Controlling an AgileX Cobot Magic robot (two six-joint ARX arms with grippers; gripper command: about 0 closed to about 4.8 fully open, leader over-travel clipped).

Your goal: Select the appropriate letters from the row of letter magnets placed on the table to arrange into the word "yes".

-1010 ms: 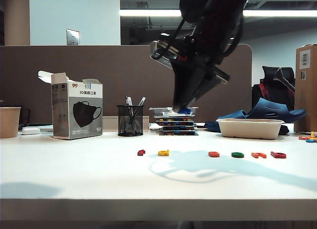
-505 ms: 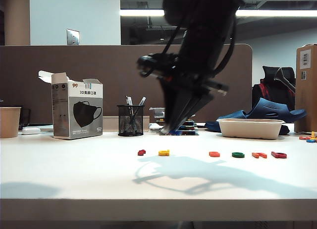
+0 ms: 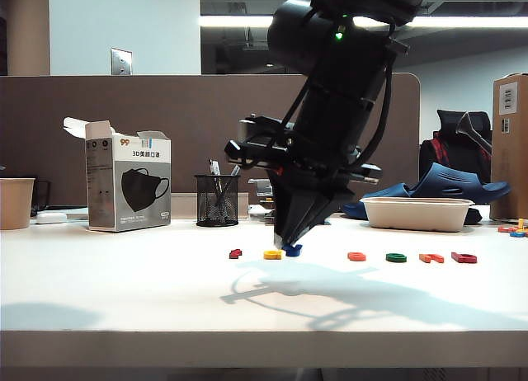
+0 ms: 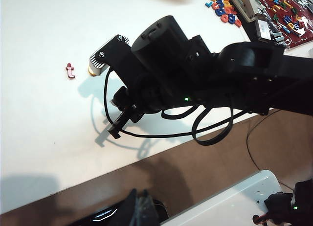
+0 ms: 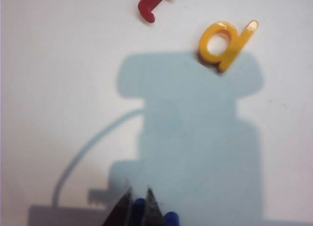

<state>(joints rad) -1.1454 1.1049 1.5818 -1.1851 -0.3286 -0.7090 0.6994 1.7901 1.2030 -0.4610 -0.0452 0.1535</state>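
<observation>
My right gripper (image 3: 289, 242) points down at the white table (image 3: 124, 290), shut on a blue letter (image 3: 293, 250). The blue letter hangs at table level just right of the yellow letter (image 3: 272, 254); contact with the table is unclear. In the right wrist view the blue letter (image 5: 170, 218) shows between the tips of the right gripper (image 5: 138, 192), with the yellow letter (image 5: 226, 44) and dark red letter (image 5: 154, 3) beyond. The row runs on with orange-red (image 3: 356, 256), green (image 3: 396, 257), orange (image 3: 431, 258) and red (image 3: 464, 258) letters. My left gripper (image 4: 142, 209) sits shut beyond the table's edge.
A mask box (image 3: 128, 183), a mesh pen holder (image 3: 217, 199) and a paper cup (image 3: 16, 202) stand along the back left. A white tray (image 3: 417, 214) lies at the back right. Loose spare letters (image 4: 222, 3) lie heaped at a far corner.
The right arm has swung down and to the left with the blue letter, from above the stack at the back to table level beside the yellow letter. The left arm has stayed still.
</observation>
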